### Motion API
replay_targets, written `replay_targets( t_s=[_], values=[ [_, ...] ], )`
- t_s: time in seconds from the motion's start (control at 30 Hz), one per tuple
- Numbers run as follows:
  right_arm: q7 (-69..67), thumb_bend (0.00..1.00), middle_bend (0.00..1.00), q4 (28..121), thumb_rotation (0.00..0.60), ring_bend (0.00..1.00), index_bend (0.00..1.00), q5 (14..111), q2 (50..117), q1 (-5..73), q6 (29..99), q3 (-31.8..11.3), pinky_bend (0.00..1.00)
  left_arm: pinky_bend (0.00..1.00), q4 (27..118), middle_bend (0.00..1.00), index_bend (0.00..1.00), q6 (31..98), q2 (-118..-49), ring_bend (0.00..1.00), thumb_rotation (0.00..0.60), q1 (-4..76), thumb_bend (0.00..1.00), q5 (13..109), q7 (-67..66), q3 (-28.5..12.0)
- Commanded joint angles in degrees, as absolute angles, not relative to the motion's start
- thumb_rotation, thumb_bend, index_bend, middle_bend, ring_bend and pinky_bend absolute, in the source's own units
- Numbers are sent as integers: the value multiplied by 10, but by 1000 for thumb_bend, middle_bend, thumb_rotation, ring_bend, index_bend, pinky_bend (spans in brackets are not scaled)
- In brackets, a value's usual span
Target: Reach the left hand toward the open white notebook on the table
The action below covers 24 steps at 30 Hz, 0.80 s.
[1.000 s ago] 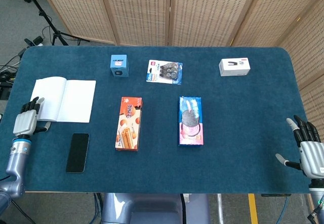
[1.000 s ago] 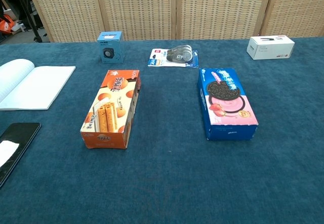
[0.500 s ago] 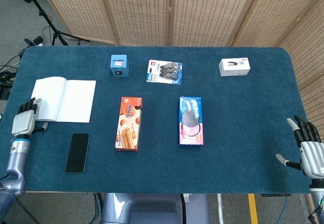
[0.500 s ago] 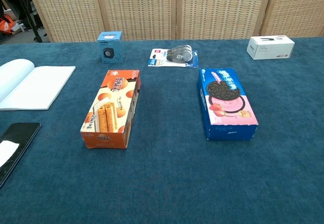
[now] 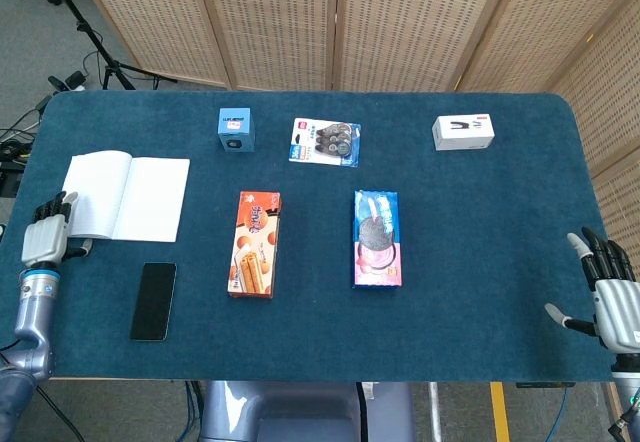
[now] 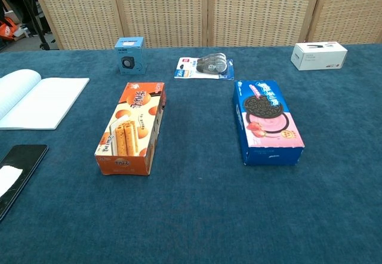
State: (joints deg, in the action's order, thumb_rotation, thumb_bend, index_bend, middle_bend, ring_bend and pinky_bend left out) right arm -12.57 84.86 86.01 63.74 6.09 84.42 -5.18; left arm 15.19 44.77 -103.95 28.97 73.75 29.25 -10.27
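The open white notebook (image 5: pixel 126 197) lies flat at the table's left side, also seen in the chest view (image 6: pixel 33 100). My left hand (image 5: pixel 46 236) hovers at the table's left edge, just below and left of the notebook's near left corner, fingers apart and holding nothing. My right hand (image 5: pixel 608 294) is at the near right corner of the table, fingers spread and empty. Neither hand shows in the chest view.
A black phone (image 5: pixel 153 301) lies just below the notebook. An orange snack box (image 5: pixel 255 243) and a blue cookie box (image 5: pixel 377 238) sit mid-table. A small blue box (image 5: pixel 235 128), a blister pack (image 5: pixel 325 142) and a white box (image 5: pixel 463 132) stand at the back.
My left hand has drifted slightly left and away from the notebook, toward the table edge. The right hand has stayed in place.
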Motion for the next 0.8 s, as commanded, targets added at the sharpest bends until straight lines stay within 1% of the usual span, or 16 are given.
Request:
replay_targets(
  t_s=[0.03,0.13,0.27,0.33,0.5,0.57,0.67,0.8],
  values=[
    [-126,0,0,848,600,0,0,861,637,61,844,-52,0,0,148,0,0,451,-1041,0,600,290,352,738,293,-104],
    [-126,0,0,848,600,0,0,862,638,61,844,-51,0,0,144,0,0,457,-1043,0,600,290,380,740,293,-104],
    [-125,0,0,848,600,0,0,862,638,61,844,-51,0,0,137,0,0,465,-1046,0,600,290,480,744,290,-102],
    [-125,0,0,849,600,0,0,862,639,61,845,-51,0,0,133,0,0,472,-1048,0,600,289,507,746,288,-102],
    [-124,0,0,849,600,0,0,862,639,62,844,-51,0,0,125,0,0,494,-1051,0,600,289,530,752,283,-100],
    [-125,0,0,849,600,0,0,861,639,62,843,-51,0,0,115,0,0,537,-1053,0,600,288,532,765,270,-92],
    [-126,0,0,849,600,0,0,859,638,62,843,-52,0,0,94,0,0,618,-1057,0,600,288,536,796,237,-69],
    [-127,0,0,849,600,0,0,858,638,62,842,-52,0,0,74,0,0,726,-1048,0,600,286,537,849,191,-25]
  ],
)
